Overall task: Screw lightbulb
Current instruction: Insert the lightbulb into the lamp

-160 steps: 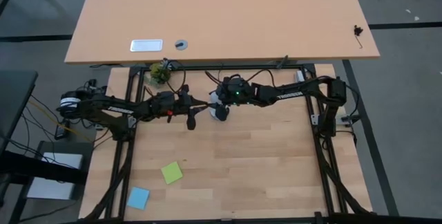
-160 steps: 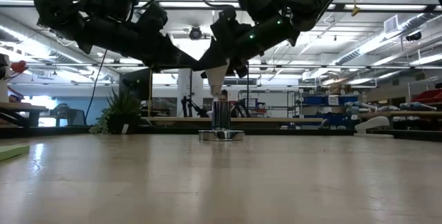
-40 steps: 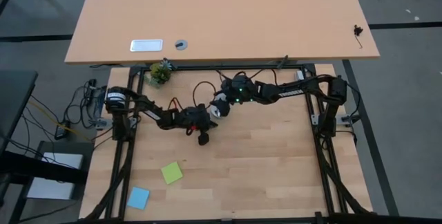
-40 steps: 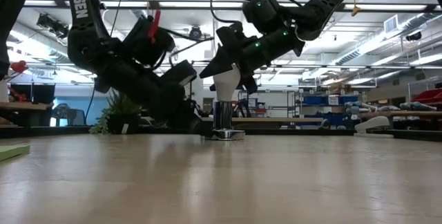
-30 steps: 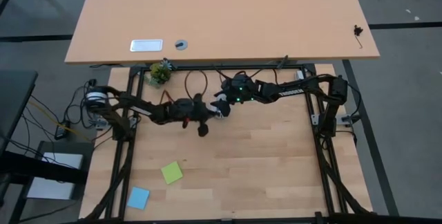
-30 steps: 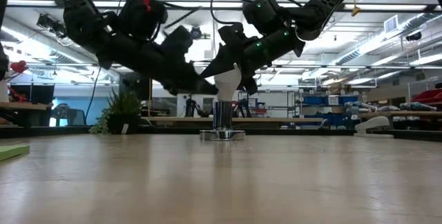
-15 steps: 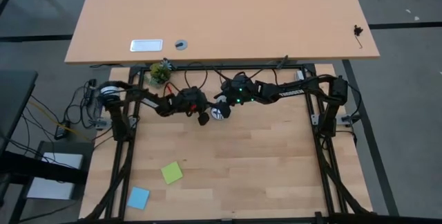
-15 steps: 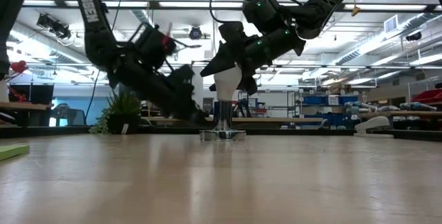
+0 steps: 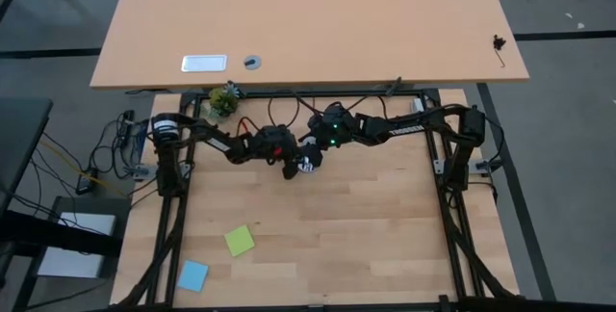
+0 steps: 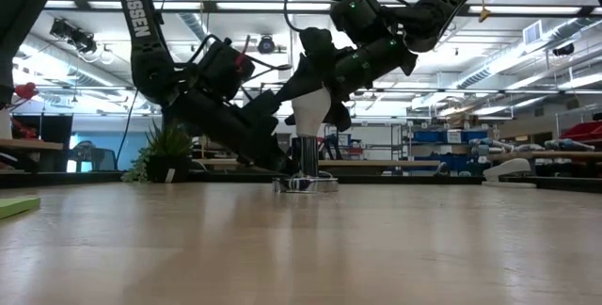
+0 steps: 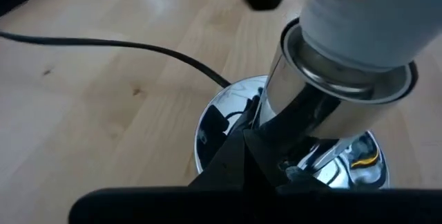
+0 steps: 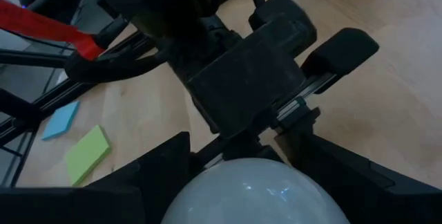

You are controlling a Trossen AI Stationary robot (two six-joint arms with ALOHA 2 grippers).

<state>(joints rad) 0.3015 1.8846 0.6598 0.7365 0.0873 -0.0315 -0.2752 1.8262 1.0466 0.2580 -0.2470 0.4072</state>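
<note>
left gripper (image 10: pixel 282 162) swung in to the socket (image 10: pixel 304 183) base from 9 o'clock, fingers together, right gripper (image 10: pixel 324 84) clamped on bulb (image 10: pixel 309 110) upright in socket, table (image 9: pixel 385 235)

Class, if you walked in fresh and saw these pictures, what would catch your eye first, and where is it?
The white lightbulb stands upright in the shiny socket at the table's far middle, gripped from above by the right pincer. The left pincer, shut, presses low against the socket's base. Two sticky notes lie near the front left.
</note>
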